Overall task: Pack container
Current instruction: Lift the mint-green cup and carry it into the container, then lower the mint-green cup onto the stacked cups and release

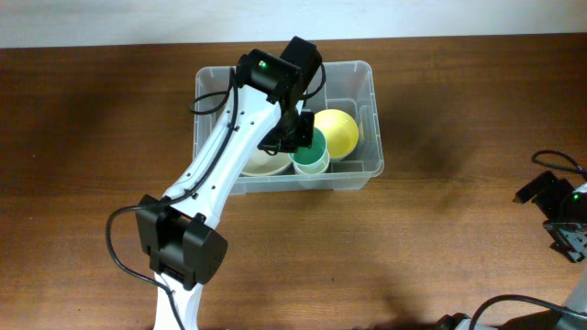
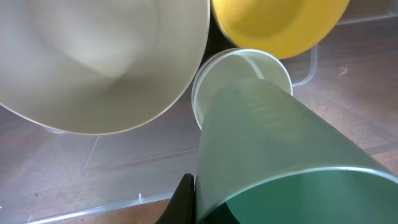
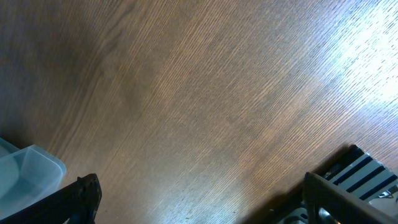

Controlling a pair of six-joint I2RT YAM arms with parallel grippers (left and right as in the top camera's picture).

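Currently the large rectangular clear plastic container [image 1: 356,66] stands on the brown wooden desk [image 1: 459,257], close to the far edge and roughly midway along it. Its long sides run parallel to that edge.

Contents, as seen from overhead:
- A cream round bowl [image 1: 261,163] lies toward the container's left front corner, partly hidden under the arm.
- A green translucent plastic cup [image 1: 312,160] stands against the front wall, between the two bowls.
- A yellow round bowl [image 1: 337,130] sits on the right side, tilted, just beside the cup.

The left gripper [image 1: 292,137] reaches down into the container, directly over the cup. Its jaws are drawn together on the green translucent plastic cup. The wrist view shows one dark finger [image 2: 181,202] lying against the outside of the cup's wall near the mouth. The second finger cannot be made out. In the same view the cup's far end meets a pale round rim [image 2: 205,68]. This belongs to a second cup.

The right gripper [image 1: 564,234] sits at the right edge of the desk, well apart from the container. Its jaws stand wide apart over bare wood and carry nothing. One rounded corner of the container shows at the left of its wrist view.
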